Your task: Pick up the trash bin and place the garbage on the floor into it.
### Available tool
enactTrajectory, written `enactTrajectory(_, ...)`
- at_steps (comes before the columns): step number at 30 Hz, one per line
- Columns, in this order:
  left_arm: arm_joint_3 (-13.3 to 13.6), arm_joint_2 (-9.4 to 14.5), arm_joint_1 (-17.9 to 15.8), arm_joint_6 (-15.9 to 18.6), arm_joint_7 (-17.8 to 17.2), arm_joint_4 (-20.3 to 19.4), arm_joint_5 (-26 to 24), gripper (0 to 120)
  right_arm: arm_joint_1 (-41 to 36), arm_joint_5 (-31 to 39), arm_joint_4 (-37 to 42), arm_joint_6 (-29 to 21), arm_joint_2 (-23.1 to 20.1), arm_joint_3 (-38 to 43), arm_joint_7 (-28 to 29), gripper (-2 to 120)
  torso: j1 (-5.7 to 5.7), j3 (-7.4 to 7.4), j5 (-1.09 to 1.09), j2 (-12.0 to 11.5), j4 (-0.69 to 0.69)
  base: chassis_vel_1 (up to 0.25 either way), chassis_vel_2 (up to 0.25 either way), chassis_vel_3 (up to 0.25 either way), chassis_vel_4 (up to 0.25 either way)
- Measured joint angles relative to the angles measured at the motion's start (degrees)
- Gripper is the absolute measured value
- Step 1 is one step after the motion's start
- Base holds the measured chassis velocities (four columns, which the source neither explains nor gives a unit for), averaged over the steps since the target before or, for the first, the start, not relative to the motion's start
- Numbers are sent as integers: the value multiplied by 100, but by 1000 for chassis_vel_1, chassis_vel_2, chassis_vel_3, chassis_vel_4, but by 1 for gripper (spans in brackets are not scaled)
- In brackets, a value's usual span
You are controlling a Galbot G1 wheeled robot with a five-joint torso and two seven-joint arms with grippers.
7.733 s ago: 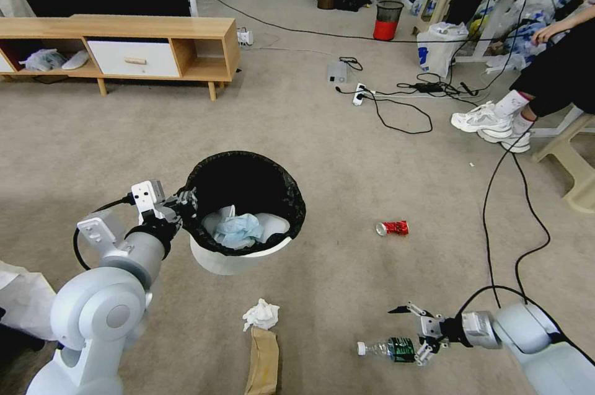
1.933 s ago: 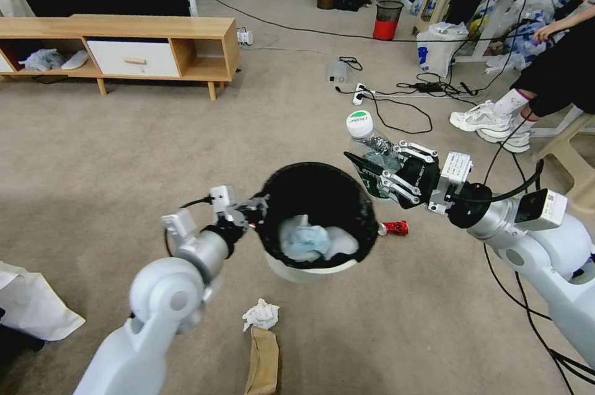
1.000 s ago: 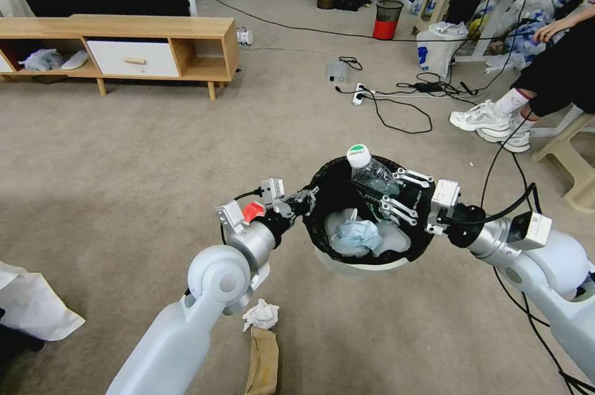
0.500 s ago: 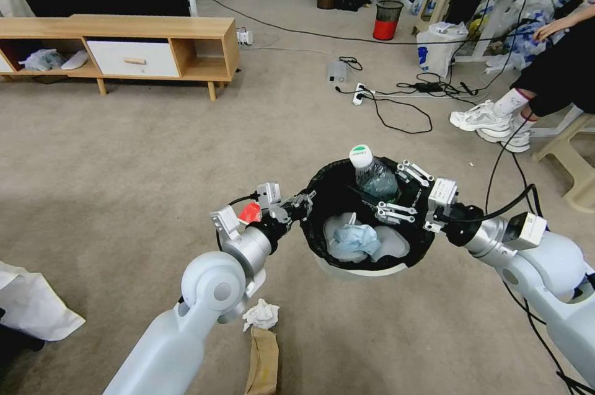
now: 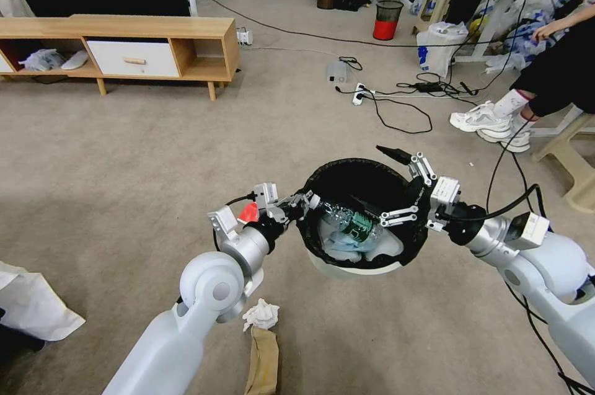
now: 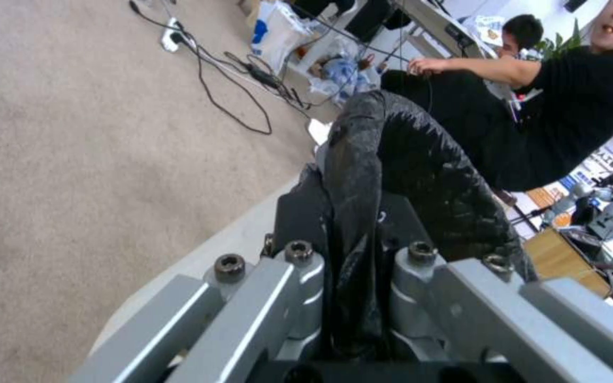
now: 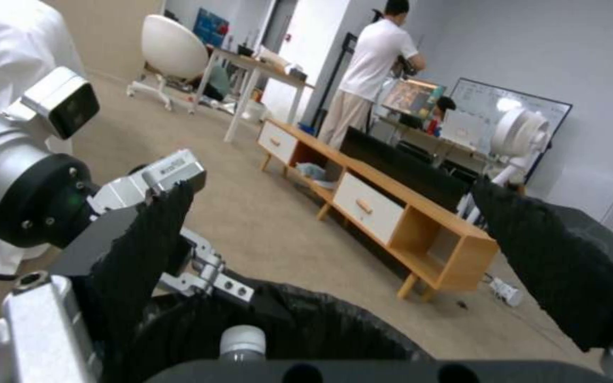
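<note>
The trash bin [image 5: 365,261] hangs above the carpet, the clear bottle [image 5: 347,221] lying inside on a blue mask. The left gripper [image 5: 296,204] pinches its bag-lined rim; the left wrist view shows the black liner [image 6: 353,223] clamped between both fingers. The right gripper [image 5: 389,187] hovers spread wide over the opening, empty. Tissue [image 5: 260,314] and paper bag [image 5: 263,361] lie on open floor nearby.

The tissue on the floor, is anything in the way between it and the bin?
Partly, yes. The tissue lies on the carpet below the bin, and the left arm's joint sits right above it. The left gripper pinches the bin's rim, holding it up. The right gripper hangs open over the bin, where the bottle lies inside.
</note>
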Motion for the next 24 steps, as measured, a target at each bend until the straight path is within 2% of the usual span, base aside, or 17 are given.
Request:
enactTrajectory(6, -115, -11, 51, -29, -1, 18, 155, 7, -6, -3, 69, 0, 33, 13, 29, 100, 0, 0, 0, 0, 0, 0, 0, 0, 0)
enactTrajectory(8, -323, -34, 102, -30, -151, -40, 248, 7, -27, 24, 174, -20, 50, 175, 81, 100, 0, 0, 0, 0, 0, 0, 0, 0, 0)
enactTrajectory(9, -323, -34, 102, -30, -151, -40, 248, 7, -27, 24, 174, -20, 50, 175, 81, 100, 0, 0, 0, 0, 0, 0, 0, 0, 0)
enactTrajectory(11, -573, -36, 148, -13, -276, -128, 364, 7, -49, 57, 273, -80, 86, 371, 274, 100, 0, 0, -1, 0, -1, 0, 0, 0, 0)
enactTrajectory(12, -573, -36, 148, -13, -276, -128, 364, 7, -49, 57, 273, -80, 86, 371, 274, 100, 0, 0, -1, 0, -1, 0, 0, 0, 0)
enactTrajectory(14, -952, 4, 222, 41, -422, -276, 435, 7, -91, 106, 384, -208, 174, 622, 691, 100, 0, 0, -1, 0, 1, 0, 0, 0, 0)
enactTrajectory(15, -952, 4, 222, 41, -422, -276, 435, 7, -91, 106, 384, -208, 174, 622, 691, 100, 0, 0, -1, 0, 1, 0, 0, 0, 0)
enactTrajectory(17, -1247, 91, 299, 114, -526, -471, 495, 7, -127, 181, 466, -338, 286, 879, 1104, 100, 0, 0, -1, 0, 1, 0, 0, 0, 0)
enactTrajectory(20, -1344, 127, 344, 139, -566, -574, 522, 7, -134, 195, 489, -391, 336, 982, 1281, 100, 0, 0, -1, 0, 1, 0, 0, 0, 0)
enactTrajectory(21, -1417, 156, 401, 155, -587, -668, 587, 7, -140, 200, 509, -437, 398, 1093, 1526, 100, 0, 0, -1, 0, 0, 0, 0, 0, 0)
enactTrajectory(24, -1472, 175, 485, 174, -618, -773, 676, 7, -156, 233, 523, -480, 489, 1201, 1791, 100, 0, 0, -1, 0, 0, 0, 0, 0, 0)
